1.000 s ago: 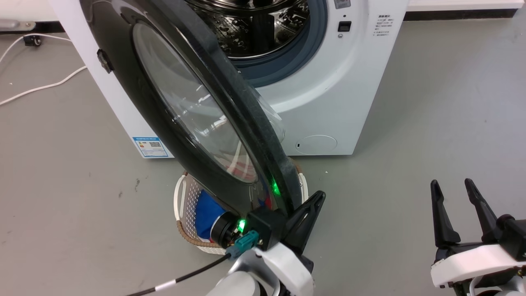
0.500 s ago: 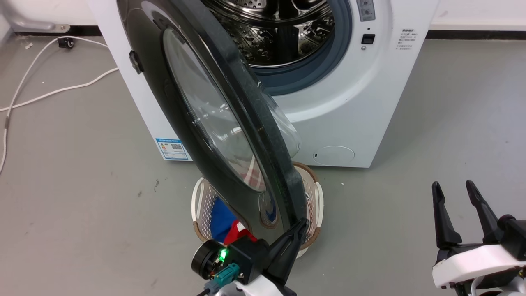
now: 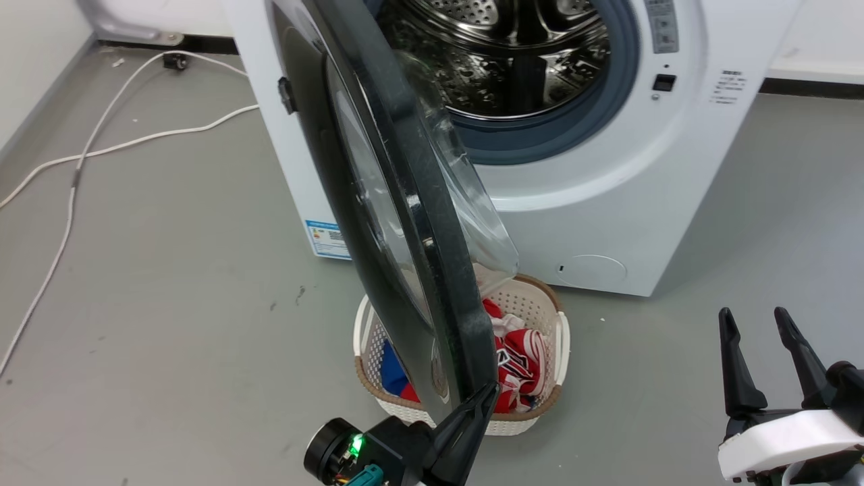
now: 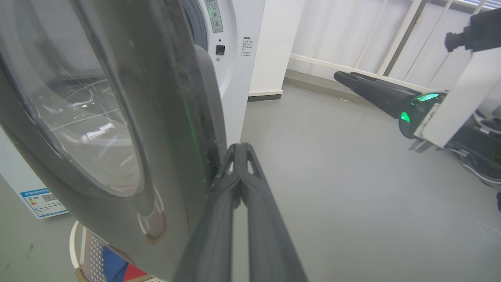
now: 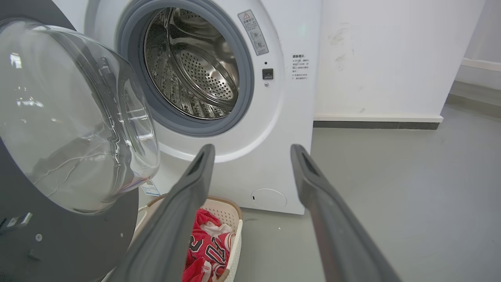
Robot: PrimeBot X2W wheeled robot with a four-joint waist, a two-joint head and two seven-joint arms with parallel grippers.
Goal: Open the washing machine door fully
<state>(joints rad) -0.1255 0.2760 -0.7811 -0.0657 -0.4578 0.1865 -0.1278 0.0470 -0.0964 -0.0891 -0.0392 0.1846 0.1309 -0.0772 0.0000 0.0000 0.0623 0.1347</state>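
Head view: washing machine door [image 3: 439, 270] stood swung out from the left side of the white washing machine [image 3: 607, 202], roughly edge-on to the camera, its glass bowl facing right. The steel drum [image 3: 513, 61] and grey rubber ring [image 3: 540, 145] were exposed. The door's near lower edge hung over a white basket [image 3: 563, 337] on the floor, which held red clothing [image 3: 520, 358]. The left gripper [image 3: 489, 390] had its fingers pressed together with nothing between them, tips at the door's near lower rim. The right gripper [image 3: 753, 317] sat at the near right, well apart from the door, fingers spread and empty. A white cable [image 3: 101, 145] lay on the floor at far left.

Left wrist view: the left gripper [image 4: 238, 147] showed its tips together, just beside the edge of the door [image 4: 168, 98] and apparently touching it. The right gripper [image 4: 341, 75] appeared at upper right, away from the door.

Right wrist view: the right gripper [image 5: 251, 148] had its fingers parted, holding nothing. The door [image 5: 78, 243] stood at left with its clear bowl bulging towards the drum [image 5: 195, 66]. The basket [image 5: 231, 211] sat below, near a small round white cap [image 5: 268, 197].
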